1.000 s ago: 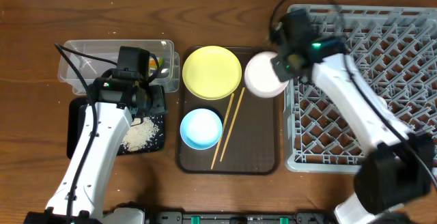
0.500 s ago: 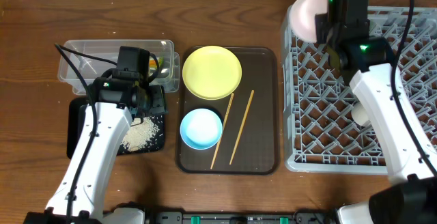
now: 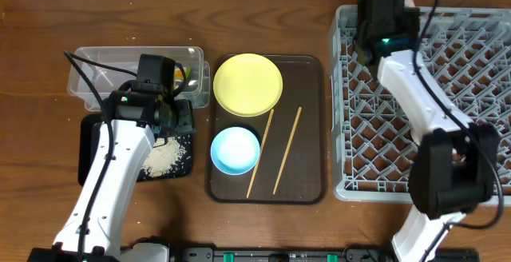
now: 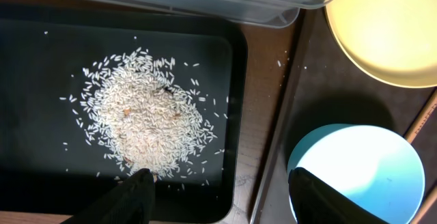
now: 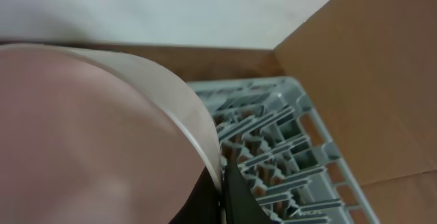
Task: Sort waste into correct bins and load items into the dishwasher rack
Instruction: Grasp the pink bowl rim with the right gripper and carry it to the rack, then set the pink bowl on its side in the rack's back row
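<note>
Right wrist, pink bowl (image 5: 89, 135) pinched in right end effector (image 5: 222, 183), dishwasher rack (image 5: 273, 142) beyond

Rack: big grey lattice plastic crate (image 3: 447, 118), near and right pegs open; my right arm (image 3: 403, 66) overhangs its far-left corner.
Tray: dark brown serving tray (image 3: 311, 134); round yellow plate (image 3: 247, 84), light blue bowl (image 3: 235, 150), two wooden chopsticks (image 3: 286, 152) crowd it; right strip bare.
</note>
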`<state>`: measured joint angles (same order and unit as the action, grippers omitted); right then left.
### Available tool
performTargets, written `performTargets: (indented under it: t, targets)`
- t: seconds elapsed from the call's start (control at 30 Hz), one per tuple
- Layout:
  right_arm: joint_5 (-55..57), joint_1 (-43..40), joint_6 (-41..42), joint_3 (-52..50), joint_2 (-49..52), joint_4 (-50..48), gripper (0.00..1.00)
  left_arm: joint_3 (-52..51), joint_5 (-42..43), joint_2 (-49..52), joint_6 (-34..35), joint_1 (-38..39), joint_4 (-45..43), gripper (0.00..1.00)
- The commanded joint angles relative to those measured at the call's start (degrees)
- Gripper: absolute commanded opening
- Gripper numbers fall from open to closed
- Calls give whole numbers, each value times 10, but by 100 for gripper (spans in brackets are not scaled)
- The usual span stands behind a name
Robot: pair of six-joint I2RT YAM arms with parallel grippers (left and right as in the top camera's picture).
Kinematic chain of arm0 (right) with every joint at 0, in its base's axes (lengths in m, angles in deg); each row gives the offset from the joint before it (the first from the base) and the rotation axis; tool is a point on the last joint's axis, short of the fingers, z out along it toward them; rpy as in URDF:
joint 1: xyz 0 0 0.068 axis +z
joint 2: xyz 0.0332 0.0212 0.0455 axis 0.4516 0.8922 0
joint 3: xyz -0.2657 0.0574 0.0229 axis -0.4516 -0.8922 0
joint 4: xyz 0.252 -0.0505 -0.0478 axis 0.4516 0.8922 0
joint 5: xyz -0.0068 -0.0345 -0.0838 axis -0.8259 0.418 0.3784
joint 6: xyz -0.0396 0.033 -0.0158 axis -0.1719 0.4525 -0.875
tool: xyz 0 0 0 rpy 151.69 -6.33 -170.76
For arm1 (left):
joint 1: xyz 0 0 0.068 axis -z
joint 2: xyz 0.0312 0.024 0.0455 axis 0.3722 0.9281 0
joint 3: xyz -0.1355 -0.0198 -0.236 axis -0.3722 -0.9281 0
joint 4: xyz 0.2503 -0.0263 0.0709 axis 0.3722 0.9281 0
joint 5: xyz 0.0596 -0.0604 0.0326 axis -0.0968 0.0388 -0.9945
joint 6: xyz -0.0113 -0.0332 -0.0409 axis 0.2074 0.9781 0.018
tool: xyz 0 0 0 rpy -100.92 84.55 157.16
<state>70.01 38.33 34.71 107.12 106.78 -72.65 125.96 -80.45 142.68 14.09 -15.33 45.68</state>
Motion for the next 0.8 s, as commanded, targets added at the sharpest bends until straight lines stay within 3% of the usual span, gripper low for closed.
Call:
performTargets:
  t: [0.0,0.4,0.67,0.73,0.77]
  targets:
    - [32,10,7,7,28,-3,1,0,-3,-6,5,0,4,66]
    - [55,47,24,7,52,80,1,0,-3,-6,5,0,4,66]
    - [-17,70,155,7,48,218,2,0,-3,-6,5,0,4,66]
    - [-40,73,192,7,37,247,4,0,-3,-6,5,0,4,66]
    - [-54,73,200,7,28,258,11,0,-3,-6,5,0,4,66]
